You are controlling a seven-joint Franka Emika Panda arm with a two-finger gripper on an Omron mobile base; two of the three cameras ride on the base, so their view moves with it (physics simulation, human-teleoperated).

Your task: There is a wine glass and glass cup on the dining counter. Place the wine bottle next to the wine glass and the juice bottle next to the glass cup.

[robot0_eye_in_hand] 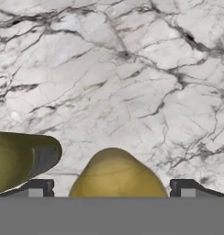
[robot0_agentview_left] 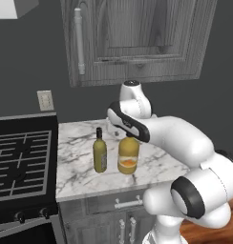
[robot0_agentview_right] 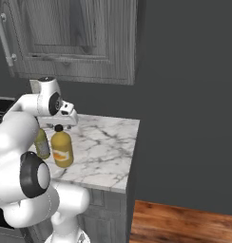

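Juice bottle [robot0_agentview_left: 129,156] stands upright on the small marble top [robot0_agentview_left: 85,176], directly under the hand; in the left base view we see the hand just over its neck. Just beside it on the stove side stands the wine bottle [robot0_agentview_left: 100,151], slim, olive-yellow, dark-capped, apart from the stout orange one. We note a black stove [robot0_agentview_left: 20,162] at left and a grey wood cabinet [robot0_agentview_left: 137,38] above.

From the right base view we see the juice bottle [robot0_agentview_right: 62,148] with its black cap just below the hand, the wine bottle [robot0_agentview_right: 41,142] partly behind the arm, and a wooden floor [robot0_agentview_right: 184,223].

From the hand view, the gripper [robot0_eye_in_hand: 111,188] straddles the juice bottle's rounded shoulder [robot0_eye_in_hand: 116,176]: fingers [robot0_eye_in_hand: 39,187] spread to either side, not touching it. The wine bottle's lower body shows to one side over veined marble [robot0_eye_in_hand: 132,69].
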